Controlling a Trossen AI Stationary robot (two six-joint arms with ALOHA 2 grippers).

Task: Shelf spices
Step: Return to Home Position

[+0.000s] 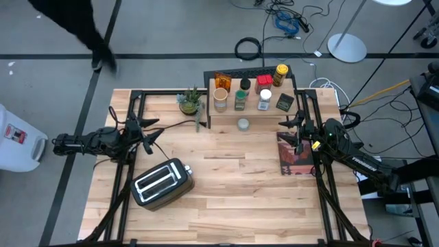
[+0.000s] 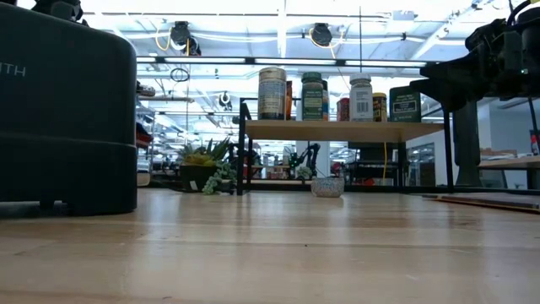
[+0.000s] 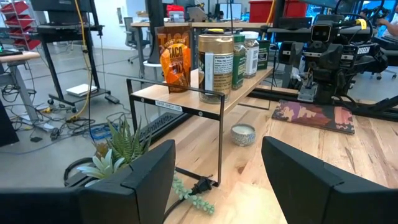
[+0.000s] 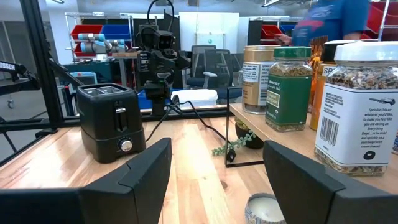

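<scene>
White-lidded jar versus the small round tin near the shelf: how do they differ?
The white-lidded jar stands on the shelf; the small tin sits on the tabletop below. The jar is tall and clear-walled, the tin squat and opaque. Both are upright and unheld.

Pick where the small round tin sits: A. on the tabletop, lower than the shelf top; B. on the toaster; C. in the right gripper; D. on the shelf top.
A: the small round tin rests on the tabletop, below the shelf top that carries the jars.
</scene>
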